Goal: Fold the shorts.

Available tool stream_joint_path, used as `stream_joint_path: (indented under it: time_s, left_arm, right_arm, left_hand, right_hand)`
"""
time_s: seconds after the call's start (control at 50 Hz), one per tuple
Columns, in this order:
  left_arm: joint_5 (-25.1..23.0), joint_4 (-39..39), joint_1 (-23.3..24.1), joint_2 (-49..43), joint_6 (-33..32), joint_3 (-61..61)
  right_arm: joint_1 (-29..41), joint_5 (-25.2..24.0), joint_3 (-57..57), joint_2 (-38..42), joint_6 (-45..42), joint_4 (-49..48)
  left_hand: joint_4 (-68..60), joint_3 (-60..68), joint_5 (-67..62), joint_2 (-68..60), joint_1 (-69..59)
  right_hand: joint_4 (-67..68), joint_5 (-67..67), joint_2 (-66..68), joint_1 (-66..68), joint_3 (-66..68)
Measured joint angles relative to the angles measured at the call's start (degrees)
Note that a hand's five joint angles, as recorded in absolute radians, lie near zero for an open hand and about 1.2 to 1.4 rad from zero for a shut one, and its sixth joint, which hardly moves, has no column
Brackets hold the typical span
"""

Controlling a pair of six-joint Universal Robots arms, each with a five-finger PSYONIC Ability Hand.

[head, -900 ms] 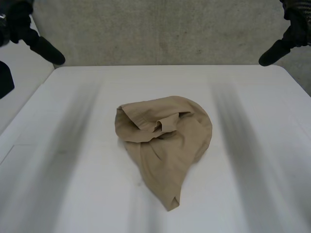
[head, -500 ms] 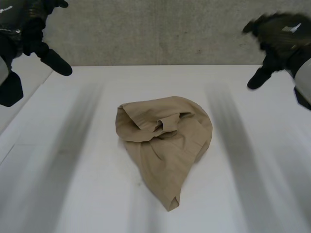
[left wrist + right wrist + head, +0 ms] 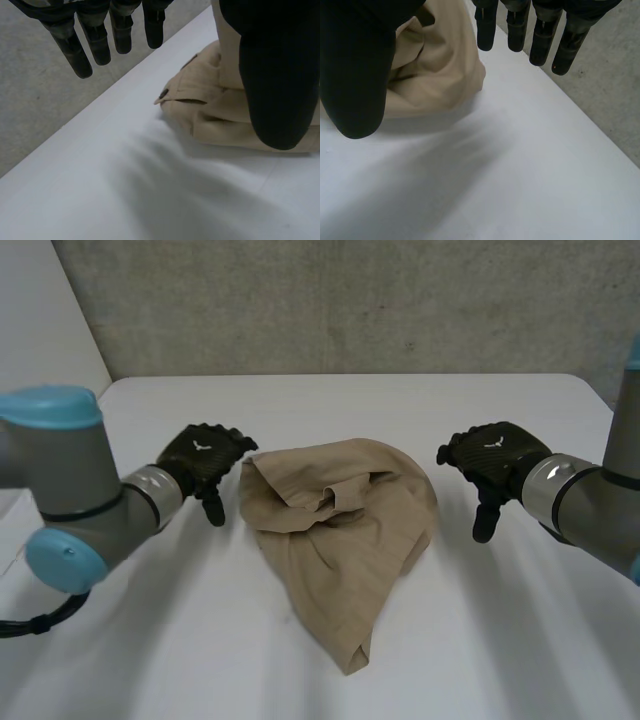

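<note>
While the shorts (image 3: pixel 335 530) are lying crumpled in a heap at the middle of the table (image 3: pixel 120 640), both hands are hovering at their sides, holding nothing. The left hand (image 3: pixel 205 465) is hanging just beside the heap's left edge, its fingers (image 3: pixel 95 45) straight and spread away from the thumb (image 3: pixel 275 75). The right hand (image 3: pixel 492 462) is hanging near the right edge, a little apart from the cloth, and is likewise relaxed and empty.

The cloth is looking thin, light and soft. It is sagging into loose folds and tapering to a point toward the table's near edge, so it is likely going to drape and slide rather than keep a shape when lifted. A button (image 3: pixel 163 93) is showing on a doubled edge near the left hand, probably the waistband, and that thicker band is looking like the firmest place to pinch. Spreading the heap flat is probably coming first, with each hand taking one end of that band.
</note>
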State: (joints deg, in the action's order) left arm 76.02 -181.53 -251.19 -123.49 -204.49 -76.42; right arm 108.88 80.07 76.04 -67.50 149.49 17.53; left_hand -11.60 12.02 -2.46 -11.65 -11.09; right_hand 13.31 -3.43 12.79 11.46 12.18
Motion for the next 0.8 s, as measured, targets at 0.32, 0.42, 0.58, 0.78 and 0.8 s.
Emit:
stream_joint_path:
  time_s: [0.32,0.42,0.58,0.78,0.8]
  left_arm:
    - [0.9,-11.2,4.7,-10.1,-0.2,1.7]
    - [4.7,-11.6,4.5,-10.1,-0.5,3.0]
    - [24.5,-22.3,1.3,-1.8,-0.9,5.9]
    - [15.0,-35.7,-0.2,8.8,3.9,6.2]
    - [12.4,-35.8,0.3,9.0,5.1,6.1]
  right_arm:
    - [0.1,0.0,1.3,1.1,0.0,-1.5]
    - [0.1,0.0,1.3,1.0,0.0,-1.7]
    - [0.2,0.0,1.3,0.9,0.0,-2.2]
    - [0.3,0.1,1.4,0.9,0.1,-2.6]
    - [0.2,0.1,1.5,0.8,0.1,-2.7]
  left_hand:
    - [-53.0,52.6,-50.5,-53.1,-52.4]
    - [-56.9,55.8,-52.3,-55.9,-52.4]
    - [-57.1,56.0,-52.3,-56.6,-52.4]
    - [-57.1,56.3,-52.7,-56.8,-52.8]
    - [-57.1,56.4,-53.4,-56.9,-52.8]
  right_hand:
    - [0.0,0.0,0.0,0.0,0.0]
    - [0.0,0.0,0.0,0.0,0.0]
    - [0.0,0.0,0.0,0.0,0.0]
    - [0.0,0.0,0.0,0.0,0.0]
    - [0.0,0.0,0.0,0.0,0.0]
